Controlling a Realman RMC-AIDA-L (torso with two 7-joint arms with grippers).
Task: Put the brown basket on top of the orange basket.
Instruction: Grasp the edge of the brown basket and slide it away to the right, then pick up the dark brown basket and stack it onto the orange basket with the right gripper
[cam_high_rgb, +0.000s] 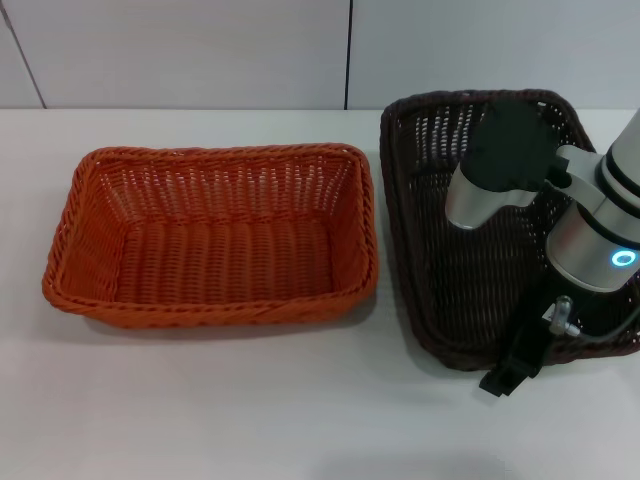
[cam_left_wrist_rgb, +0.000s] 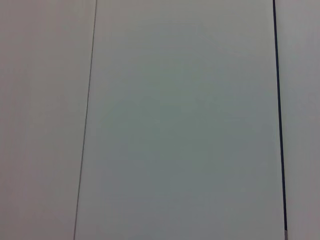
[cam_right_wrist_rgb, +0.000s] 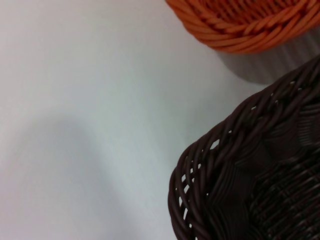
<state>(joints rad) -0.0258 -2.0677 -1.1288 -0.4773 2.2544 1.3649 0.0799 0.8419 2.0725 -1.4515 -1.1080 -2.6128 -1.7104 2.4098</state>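
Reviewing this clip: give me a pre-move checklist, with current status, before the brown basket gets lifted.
1. Right tool at the brown basket near rim: ok.
2. Grip on the rim closed: cannot tell.
3. Orange basket empty, upright: ok.
4. Baskets apart, a strip of table between them: ok.
5. Brown basket empty: cannot tell, the arm hides part.
6. Left tool clear of the path: cannot tell, it is out of view.

You will find nothing to read here: no text, label, brand, number or sign stands on the orange basket (cam_high_rgb: 210, 235), on the brown basket (cam_high_rgb: 450, 230) or on the table (cam_high_rgb: 250, 400). The right arm's housing carries only a glowing blue ring (cam_high_rgb: 624, 258), which is a light and not a character. The left wrist view gives you plain blank panels.
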